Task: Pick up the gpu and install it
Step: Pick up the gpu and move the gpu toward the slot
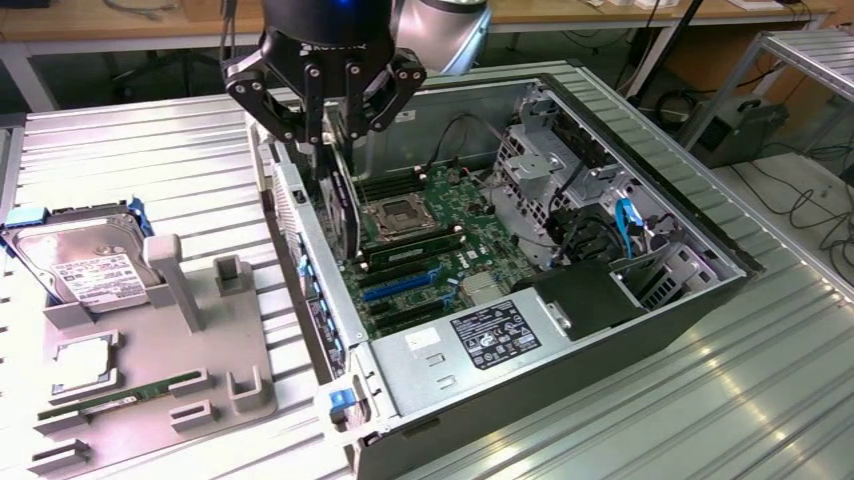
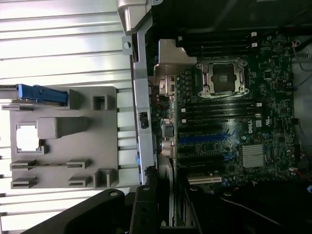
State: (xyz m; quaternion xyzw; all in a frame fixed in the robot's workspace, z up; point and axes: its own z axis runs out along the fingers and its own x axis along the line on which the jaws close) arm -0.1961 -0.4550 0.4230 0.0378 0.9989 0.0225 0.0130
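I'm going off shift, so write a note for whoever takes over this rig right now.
The hand is shut on the thin flat black gpu card, held edge-on.
Where: the card hangs inside the open metal computer case, over the green motherboard, near the rear wall.
Done: card picked up.
Left: seating it in a slot, which does not look done yet.

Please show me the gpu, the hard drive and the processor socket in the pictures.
gpu (image 1: 344,205): exterior view, its dark upright edge.
hard drive (image 1: 94,275): exterior view, its white label.
processor socket (image 2: 223,77): wrist view, its dark middle.
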